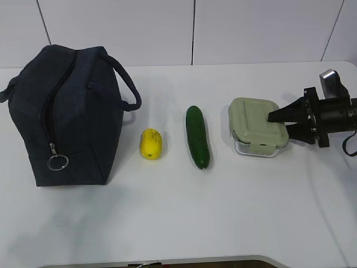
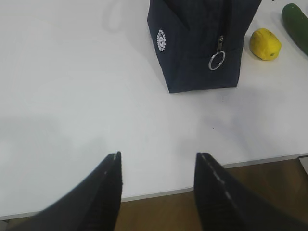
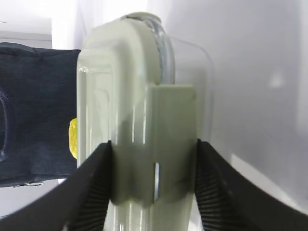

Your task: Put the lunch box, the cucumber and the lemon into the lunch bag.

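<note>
Rightmost on the white table (image 1: 184,223) sits the box (image 1: 255,125), lid up, clip side toward me; my right claw (image 1: 277,121) reaches in from the right edge and its two dark fingers (image 3: 94,192) bracket the box at the lid clip, pressed against both sides, so I read this as a grip on the box; the box appears to rest on the table. Left of the box lies the cucumber (image 1: 198,137), long axis running near to far, apart from its neighbours; left of that lies the lemon (image 1: 150,143), just beside the bag (image 1: 67,114). At far left the bag stands upright, dark navy, both handles up; the zipper runs down the near end panel and looks closed, with its ring pull (image 1: 58,162) hanging low. My left claw (image 2: 159,185) hovers over the near table edge, jaws apart and holding nothing; the bag stands well beyond it, lemon and cucumber at the upper right of that view.
</note>
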### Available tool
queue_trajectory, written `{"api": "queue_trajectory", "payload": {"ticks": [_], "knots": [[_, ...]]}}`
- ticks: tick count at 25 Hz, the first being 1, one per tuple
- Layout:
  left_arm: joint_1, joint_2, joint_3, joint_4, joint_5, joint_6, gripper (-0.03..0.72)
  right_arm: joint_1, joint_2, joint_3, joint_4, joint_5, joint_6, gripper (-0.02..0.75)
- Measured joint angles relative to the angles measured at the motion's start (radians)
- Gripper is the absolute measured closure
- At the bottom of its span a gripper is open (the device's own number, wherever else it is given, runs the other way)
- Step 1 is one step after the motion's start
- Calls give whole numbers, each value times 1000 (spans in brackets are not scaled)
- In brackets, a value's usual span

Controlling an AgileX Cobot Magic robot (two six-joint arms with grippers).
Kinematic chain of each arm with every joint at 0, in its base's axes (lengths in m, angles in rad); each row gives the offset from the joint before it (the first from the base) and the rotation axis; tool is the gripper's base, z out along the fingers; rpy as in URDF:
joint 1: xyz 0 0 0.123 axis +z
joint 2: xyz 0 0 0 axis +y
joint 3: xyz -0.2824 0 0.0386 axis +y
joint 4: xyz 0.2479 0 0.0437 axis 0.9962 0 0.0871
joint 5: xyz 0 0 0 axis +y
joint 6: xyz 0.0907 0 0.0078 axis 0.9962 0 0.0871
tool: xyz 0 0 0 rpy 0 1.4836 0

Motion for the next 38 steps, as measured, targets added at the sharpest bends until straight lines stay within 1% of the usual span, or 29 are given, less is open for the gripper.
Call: {"api": "queue_trajectory", "payload": {"ticks": [9, 15, 19, 29, 32, 38], "knots": [[0, 7, -9, 7, -2, 0, 338, 0, -65, 0, -29, -36, 16, 348], [0, 86, -79, 7, 14, 0, 338, 2, -97, 0, -34, -36, 38, 348], [0, 167, -141, -10, -38, 0, 338, 2, -110, 0, -38, -36, 58, 348], [0, 454, -254, -88, -185, 0, 338, 2, -139, 0, -33, -35, 75, 349], [0, 557, -269, -140, -242, 13, 338, 2, -141, 0, -20, -35, 94, 349], [0, 740, -316, -266, -330, 93, 338, 2, -154, 0, -13, -35, 116, 349]]}}
